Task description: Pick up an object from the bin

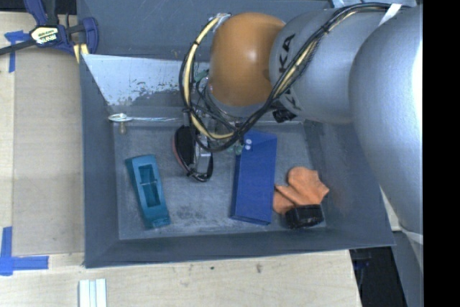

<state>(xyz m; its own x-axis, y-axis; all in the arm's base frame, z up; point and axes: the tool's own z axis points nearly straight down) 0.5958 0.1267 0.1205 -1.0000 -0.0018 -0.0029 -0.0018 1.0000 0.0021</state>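
My gripper (203,152) reaches down at the bin's middle, mostly hidden under the arm's wrist and its cables. A dark oval thing with a red edge (184,146) lies right against it on the left; whether the gripper has hold of it is hidden. A flat dark blue box (254,180) lies just to the right of the gripper, its long side running front to back. Left of the gripper, a teal rectangular block with a recessed top (148,190) rests on the floor.
An orange crumpled piece (305,187) and a small black thing (305,216) lie at the front right, beside the blue box. A thin silver rod (136,118) lies along the back left wall. The arm covers the bin's back right.
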